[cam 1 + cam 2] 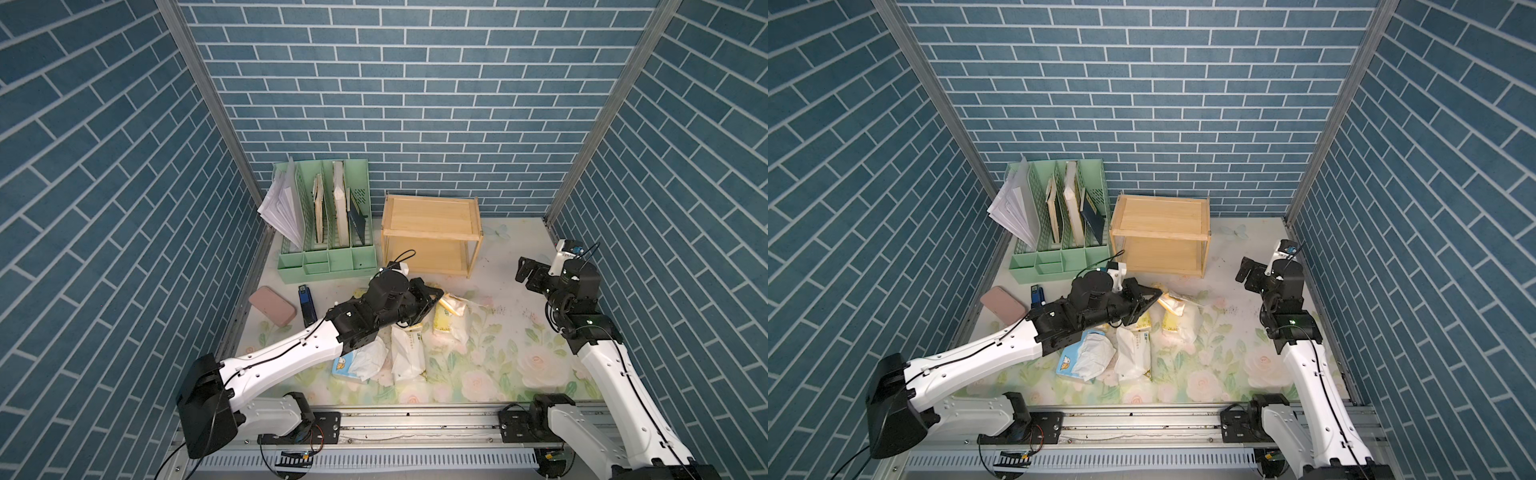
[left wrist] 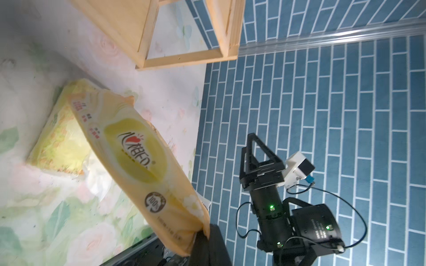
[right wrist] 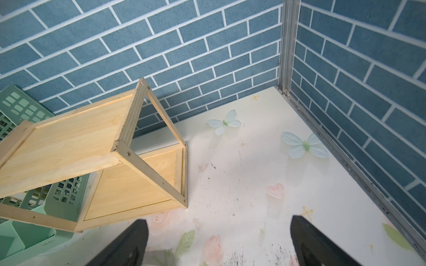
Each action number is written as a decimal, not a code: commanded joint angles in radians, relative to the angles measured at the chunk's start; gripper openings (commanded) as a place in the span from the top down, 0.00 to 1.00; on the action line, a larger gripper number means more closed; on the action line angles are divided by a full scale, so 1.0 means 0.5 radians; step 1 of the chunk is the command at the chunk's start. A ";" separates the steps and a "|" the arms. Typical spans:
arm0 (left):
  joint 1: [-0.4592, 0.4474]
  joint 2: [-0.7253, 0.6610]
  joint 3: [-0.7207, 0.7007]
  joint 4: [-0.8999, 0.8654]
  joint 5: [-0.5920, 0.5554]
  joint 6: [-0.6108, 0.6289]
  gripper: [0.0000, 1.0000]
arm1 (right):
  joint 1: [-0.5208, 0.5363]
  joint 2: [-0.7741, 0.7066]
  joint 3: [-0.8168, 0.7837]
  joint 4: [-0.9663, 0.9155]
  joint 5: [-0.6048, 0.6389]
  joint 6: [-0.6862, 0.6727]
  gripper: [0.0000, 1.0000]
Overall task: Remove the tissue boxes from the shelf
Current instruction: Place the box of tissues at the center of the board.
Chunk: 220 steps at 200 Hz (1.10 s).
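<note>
Overhead, in both top views, the shelf (image 1: pixel 432 224) stands against the back wall with the mint-green organizer (image 1: pixel 328 249) just beside it. The tissue packs are off it, in a loose heap on the floral table (image 1: pixel 519 353) in front of the shelf. A light blue tissue pack (image 1: pixel 353 365) and a white tissue pack (image 1: pixel 407 353) lie farthest from the shelf, and a pale yellow tissue pack (image 1: pixel 446 324) lies nearer. The left gripper (image 1: pixel 432 296) hangs over the heap, near the shelf's front edge, with the orange-yellow tissue pack (image 1: pixel 452 306) at its tip. The right gripper (image 1: pixel 524 270) hovers off the shelf's open end, well apart from it and from the heap.

From the left wrist, the left gripper (image 2: pixel 204 235) has its jaws pinched tight on one end of the orange-yellow tissue pack (image 2: pixel 138 147). That pack slants away over the pale yellow tissue pack (image 2: pixel 60 138), which lies flat on the table. Whether the two touch I cannot tell. A corner of the shelf (image 2: pixel 119 25) shows beyond them.

From the right wrist, the right gripper (image 3: pixel 219 244) has its jaws spread wide, with only table between them. The shelf (image 3: pixel 69 138) is near, and both its boards show bare wood.
</note>
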 commanded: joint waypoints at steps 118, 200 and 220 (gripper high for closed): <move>-0.253 0.014 -0.251 0.100 -0.049 -0.390 1.00 | -0.004 0.051 -0.054 0.059 -0.081 0.044 0.01; -0.250 0.117 -0.357 0.234 -0.058 -0.484 1.00 | -0.005 0.084 -0.077 0.083 -0.092 0.022 0.01; -0.237 0.169 -0.339 0.293 -0.081 -0.449 1.00 | -0.005 0.103 -0.092 0.093 -0.097 0.008 0.01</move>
